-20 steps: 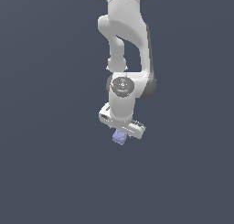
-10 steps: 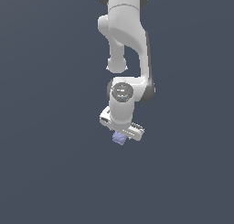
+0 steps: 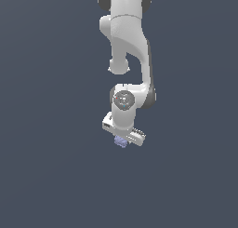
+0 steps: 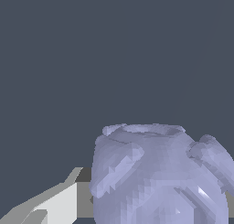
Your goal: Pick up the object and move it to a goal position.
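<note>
The object [image 3: 121,141] is a small pale lavender-blue lumpy piece, peeking out just under the white hand of the arm in the exterior view. My gripper [image 3: 122,139] is open around it, and it still rests on the ground. In the wrist view the object [image 4: 157,173] fills the near part of the picture, with raised ridges and a round rim on its far side. One white finger [image 4: 55,205] stands beside it with a gap between; the other finger is hidden behind the object.
The white arm [image 3: 125,45] hangs down from above in the exterior view. Around it there is only a plain dark grey-blue background [image 3: 46,129], with no other objects or marker showing.
The arm's upper links have stayed at nearly the same place in the exterior view. The hand has moved down closer over the object, which stays at nearly the same spot.
</note>
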Robot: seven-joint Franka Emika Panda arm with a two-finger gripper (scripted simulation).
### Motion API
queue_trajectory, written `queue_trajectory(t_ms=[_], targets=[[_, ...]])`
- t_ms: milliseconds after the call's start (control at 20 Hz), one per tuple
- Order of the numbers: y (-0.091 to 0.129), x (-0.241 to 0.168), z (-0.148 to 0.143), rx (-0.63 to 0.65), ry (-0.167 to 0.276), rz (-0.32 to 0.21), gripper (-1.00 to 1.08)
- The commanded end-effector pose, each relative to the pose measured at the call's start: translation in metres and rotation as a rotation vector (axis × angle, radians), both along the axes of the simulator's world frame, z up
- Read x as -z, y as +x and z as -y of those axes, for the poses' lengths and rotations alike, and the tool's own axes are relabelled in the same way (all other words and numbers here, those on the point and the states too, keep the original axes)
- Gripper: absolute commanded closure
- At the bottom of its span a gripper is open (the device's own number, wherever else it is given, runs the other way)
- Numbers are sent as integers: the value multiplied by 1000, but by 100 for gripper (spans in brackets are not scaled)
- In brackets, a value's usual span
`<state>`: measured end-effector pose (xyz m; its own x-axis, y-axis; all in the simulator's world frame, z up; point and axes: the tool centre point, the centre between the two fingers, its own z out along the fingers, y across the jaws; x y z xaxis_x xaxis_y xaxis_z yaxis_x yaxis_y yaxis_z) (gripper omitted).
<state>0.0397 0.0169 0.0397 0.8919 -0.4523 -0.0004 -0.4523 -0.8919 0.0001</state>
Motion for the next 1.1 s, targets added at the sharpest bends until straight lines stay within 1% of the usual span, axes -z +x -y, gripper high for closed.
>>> queue_trajectory(t_ms=[0, 600, 850, 1050], targets=[[0, 0, 0, 0, 0, 0, 108], [-2, -3, -2, 0, 0, 1, 108], [-9, -15, -10, 0, 0, 1, 108], [-20, -32, -22, 0, 0, 1, 108]])
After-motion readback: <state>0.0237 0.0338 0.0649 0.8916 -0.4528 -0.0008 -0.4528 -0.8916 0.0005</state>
